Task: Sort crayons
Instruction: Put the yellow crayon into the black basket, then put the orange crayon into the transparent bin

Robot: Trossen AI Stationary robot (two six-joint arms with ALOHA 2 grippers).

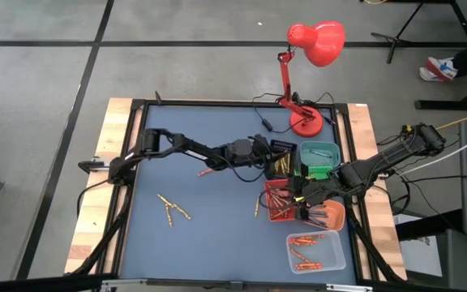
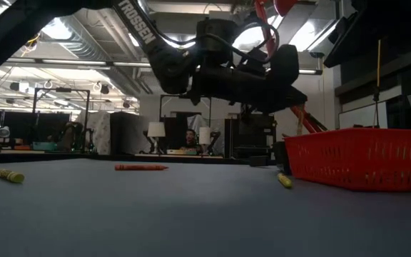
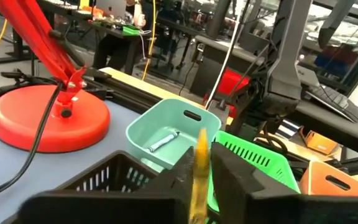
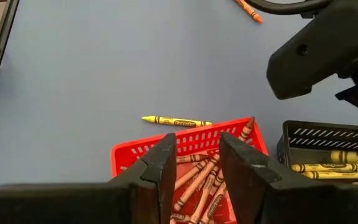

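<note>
My left gripper [image 1: 279,165] reaches level over the black tray [image 3: 104,180], fingers slightly open, with a yellow crayon [image 3: 199,168] upright between them. That tray holds yellow crayons [image 4: 331,163]. My right gripper [image 4: 197,168] hangs open above the red tray [image 4: 185,146] of orange crayons [image 4: 199,186], nothing between its fingers. Loose crayons lie flat on the blue mat: yellow ones [image 1: 173,209], a red one [image 1: 206,172], a yellow one [image 4: 176,121] beside the red tray. My left gripper has the yellow crayon's middle [image 3: 197,177] between its two level fingers, the crayon upright and across them. It lies close to one finger [image 3: 182,174], and a thin dark gap shows at the other. Whether the fingers touch it I cannot tell.
Teal tray [image 3: 173,134] with one crayon, green tray [image 3: 257,158] and orange tray [image 3: 334,180] stand beyond the black one. A clear tray [image 1: 316,250] of orange crayons sits at the near right. The red lamp's base [image 1: 306,123] and cable are at the far edge.
</note>
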